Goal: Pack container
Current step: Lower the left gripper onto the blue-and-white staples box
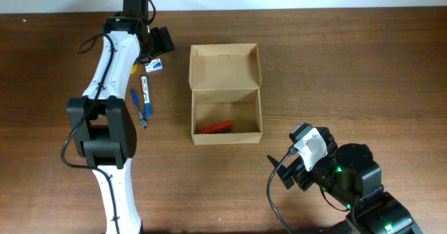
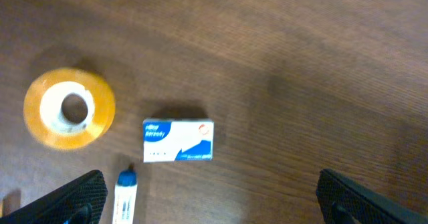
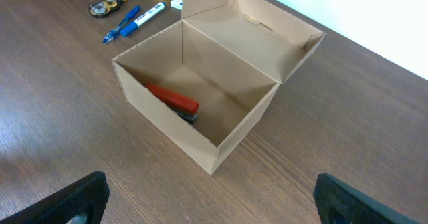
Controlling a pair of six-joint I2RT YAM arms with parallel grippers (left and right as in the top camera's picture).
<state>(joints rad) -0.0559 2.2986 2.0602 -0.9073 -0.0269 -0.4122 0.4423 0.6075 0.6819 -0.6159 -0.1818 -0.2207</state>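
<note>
The brown cardboard container (image 1: 225,133) stands open mid-table, its flap lid (image 1: 224,68) folded back. A red-handled tool (image 1: 215,128) lies inside; it also shows in the right wrist view (image 3: 172,97). My left gripper (image 1: 159,47) is open and empty above the table, left of the lid. In the left wrist view the left gripper (image 2: 210,204) hovers over a small white-and-blue box (image 2: 178,141), a yellow tape roll (image 2: 69,107) and a blue-capped marker (image 2: 124,196). My right gripper (image 1: 297,165) is open and empty, in front and to the right of the container (image 3: 167,127).
Left of the container lie the small white-and-blue box (image 1: 154,66), the marker (image 1: 146,93) and a blue pen (image 1: 138,108). The right wrist view also shows a small correction-tape dispenser beyond the pen (image 3: 120,25). The table's far edge runs behind the lid.
</note>
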